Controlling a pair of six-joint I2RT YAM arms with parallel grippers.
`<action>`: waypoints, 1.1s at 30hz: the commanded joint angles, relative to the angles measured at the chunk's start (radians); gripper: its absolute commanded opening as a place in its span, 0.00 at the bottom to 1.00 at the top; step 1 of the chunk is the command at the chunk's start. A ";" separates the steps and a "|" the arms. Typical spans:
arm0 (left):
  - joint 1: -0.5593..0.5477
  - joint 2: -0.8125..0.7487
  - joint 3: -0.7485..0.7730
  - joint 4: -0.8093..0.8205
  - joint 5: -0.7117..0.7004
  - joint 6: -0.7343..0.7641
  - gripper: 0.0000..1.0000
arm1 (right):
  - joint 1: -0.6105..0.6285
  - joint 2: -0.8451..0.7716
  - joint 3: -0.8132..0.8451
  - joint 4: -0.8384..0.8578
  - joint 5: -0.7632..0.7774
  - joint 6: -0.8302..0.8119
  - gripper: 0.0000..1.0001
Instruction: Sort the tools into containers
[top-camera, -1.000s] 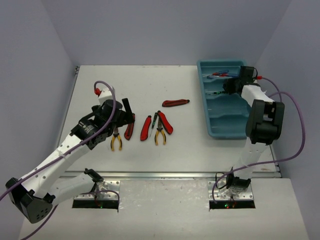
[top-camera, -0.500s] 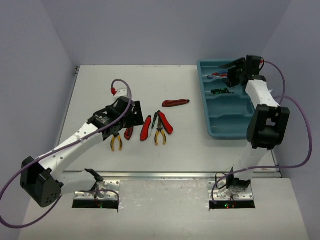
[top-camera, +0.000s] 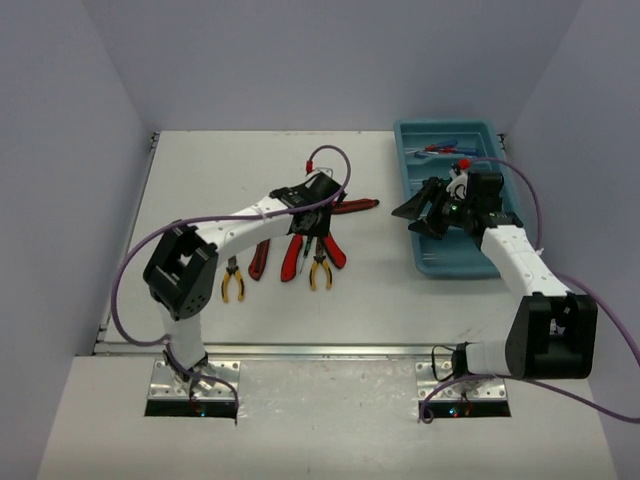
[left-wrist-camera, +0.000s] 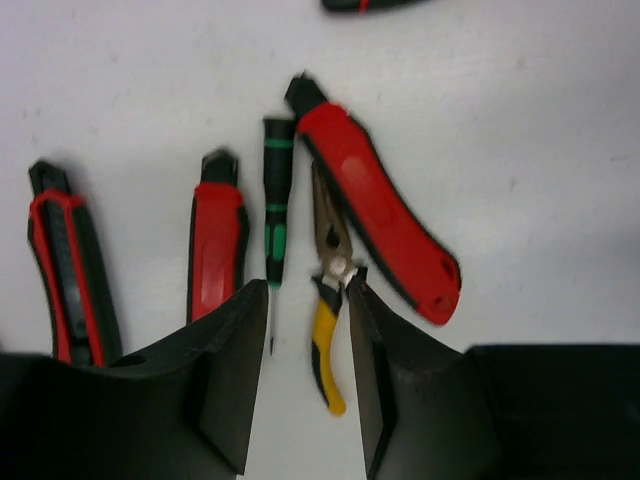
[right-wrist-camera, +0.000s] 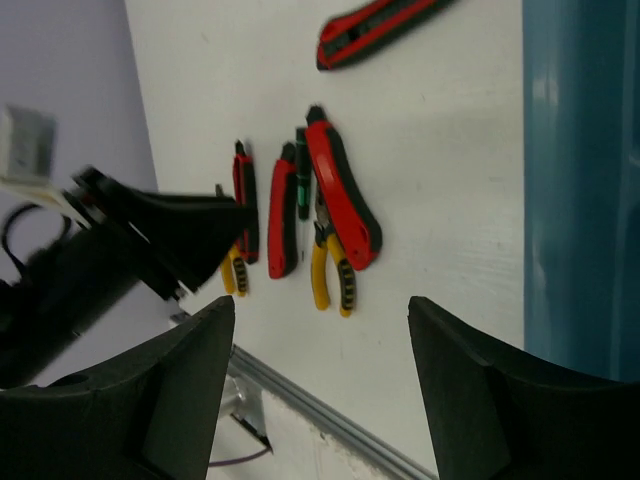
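Note:
Several tools lie mid-table: yellow-handled pliers (top-camera: 232, 281), three red utility knives (top-camera: 291, 256), a black-green screwdriver (top-camera: 305, 240) and a second pair of pliers (top-camera: 320, 268); a fourth knife (top-camera: 352, 206) lies further back. My left gripper (top-camera: 308, 222) hovers open over this cluster. In the left wrist view the left gripper (left-wrist-camera: 306, 290) stands over the pliers (left-wrist-camera: 328, 330), beside the screwdriver (left-wrist-camera: 277, 200), holding nothing. My right gripper (top-camera: 420, 212) is wide open and empty at the left rim of the teal tray (top-camera: 455, 262). It also shows in the right wrist view (right-wrist-camera: 320, 302).
Blue-handled screwdrivers (top-camera: 445, 150) lie in the tray's far compartment. The tray wall (right-wrist-camera: 580, 180) fills the right of the right wrist view, where the left gripper (right-wrist-camera: 190, 235) shows over the tools. Walls stand close on both sides of the table.

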 joint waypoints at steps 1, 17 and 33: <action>0.037 0.120 0.166 -0.001 0.009 0.068 0.36 | -0.006 -0.059 -0.074 0.061 -0.103 -0.069 0.70; 0.091 0.303 0.265 -0.067 0.054 0.068 0.33 | -0.006 -0.121 -0.108 0.066 -0.174 -0.085 0.69; 0.117 0.362 0.171 -0.005 0.102 0.068 0.22 | 0.009 -0.109 -0.109 0.087 -0.185 -0.074 0.66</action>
